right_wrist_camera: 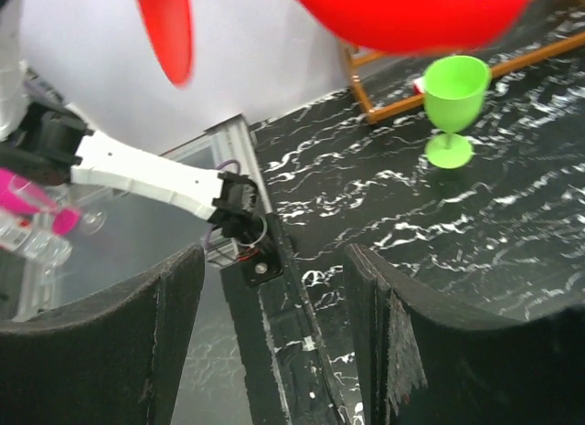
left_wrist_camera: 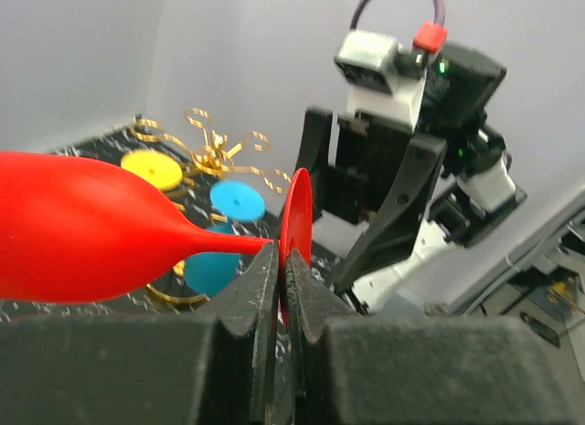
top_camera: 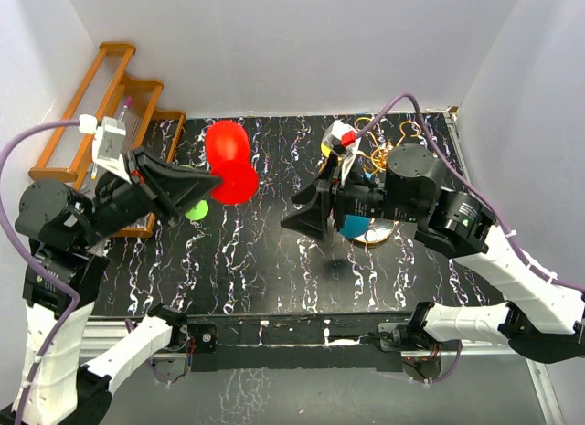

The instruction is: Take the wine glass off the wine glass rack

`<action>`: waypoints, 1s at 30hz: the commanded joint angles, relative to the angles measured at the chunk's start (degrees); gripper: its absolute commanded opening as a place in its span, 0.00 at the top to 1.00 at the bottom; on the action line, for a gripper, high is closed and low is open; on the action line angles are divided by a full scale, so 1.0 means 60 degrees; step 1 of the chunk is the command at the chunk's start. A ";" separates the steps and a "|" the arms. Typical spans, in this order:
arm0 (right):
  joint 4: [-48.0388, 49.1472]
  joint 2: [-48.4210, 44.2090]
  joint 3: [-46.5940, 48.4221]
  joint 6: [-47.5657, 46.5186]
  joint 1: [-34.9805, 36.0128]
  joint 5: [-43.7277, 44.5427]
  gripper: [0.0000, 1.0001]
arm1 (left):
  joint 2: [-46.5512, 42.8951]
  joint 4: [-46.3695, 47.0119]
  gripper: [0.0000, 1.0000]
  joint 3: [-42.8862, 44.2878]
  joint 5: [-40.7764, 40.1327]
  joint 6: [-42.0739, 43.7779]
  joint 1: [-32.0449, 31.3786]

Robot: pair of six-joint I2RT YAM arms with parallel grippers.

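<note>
Your left pincer (left_wrist_camera: pixel 279 257) is pressed together on the red wine glass (left_wrist_camera: pixel 82 228), pinching the stem right next to the foot. The glass lies roughly on its side in the air, clear of the worktop (top_camera: pixel 274 260) and left of centre in the top view. It's well apart from the wine glass rack (top_camera: pixel 377 140), so it's off the rack. The left arm (top_camera: pixel 64 215) is raised and reaches in from the left, wrist pointing toward the middle.

Your right pincer (top_camera: pixel 306 213) is spread wide and holds nothing. The right arm (top_camera: pixel 448 215) is folded in front of the rack, pincer aimed left at the red glass but not touching it.

The rack stands back right. The left wrist view shows a yellow glass (left_wrist_camera: pixel 153 169) and a blue glass (left_wrist_camera: pixel 236 201) on its gold arms. A green wine glass (right_wrist_camera: pixel 454 103) stands upright on the worktop near the wooden shelf (top_camera: pixel 110 105).
</note>
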 commanded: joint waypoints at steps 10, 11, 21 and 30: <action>0.1445 0.1164 0.0445 -0.0054 -0.0034 -0.2991 0.37 | -0.0760 -0.2479 1.00 -0.1203 0.1077 0.1048 0.0034; 0.1462 0.1201 0.0415 -0.0053 -0.0036 -0.2962 0.37 | -0.0785 -0.2479 1.00 -0.1236 0.1091 0.1035 0.0037; 0.1621 0.1608 0.0347 -0.0086 -0.0049 -0.2933 0.38 | -0.1008 -0.1980 1.00 -0.1690 0.1702 0.0785 0.0038; 0.2225 0.2147 0.0354 0.0241 -0.0032 -0.3726 0.57 | -0.0964 -0.1721 1.00 -0.1970 0.1706 0.0659 0.0038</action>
